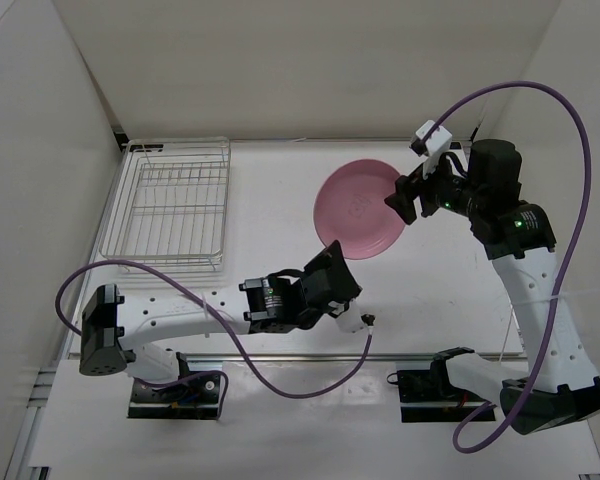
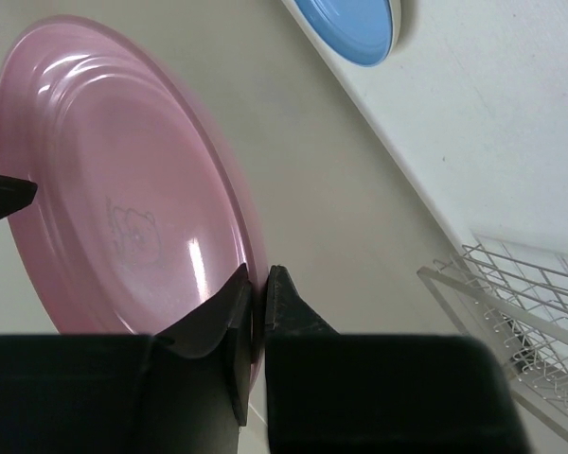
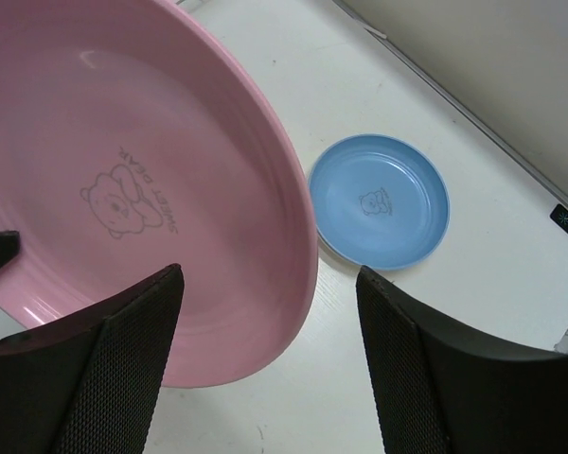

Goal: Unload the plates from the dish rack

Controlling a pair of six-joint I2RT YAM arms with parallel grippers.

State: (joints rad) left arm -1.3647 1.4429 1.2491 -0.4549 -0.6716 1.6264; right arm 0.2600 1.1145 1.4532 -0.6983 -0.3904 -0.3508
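**Pink plate up between two grippers, rack stands bare**

Here's the pink plate (image 1: 358,208), round, shallow and glossy, with light streaking across its smooth face and a faint bear outline (image 3: 123,199) printed at the centre above small lettering. It's off the rack and right of it, over the middle of the white table (image 1: 280,170). In the left wrist view it stands tilted on edge.

The left gripper (image 2: 257,279) has it. Two black wedge-shaped fingers are pinched tight on the near rim, with the thin lip of the plate squeezed between them.

On the far side comes the right gripper (image 3: 265,274). Its jaws are spread wide, and the broad dark pads with a fine mesh texture sit either side of the plate's curved edge. I can't tell whether they touch the rim.

Beyond the pink rim, the blue plate (image 3: 379,200) lies flat on the matte tabletop. It's the same round, shallow shape with a small printed figure in its well, and it sits clear of the pink one.

Over at the left rear of the table is the dish rack (image 1: 166,262), a rectangle of thin silver wire in an open grid with low raised sides. No plates are standing in it.

A purple cable (image 1: 570,150) loops high over the right arm.
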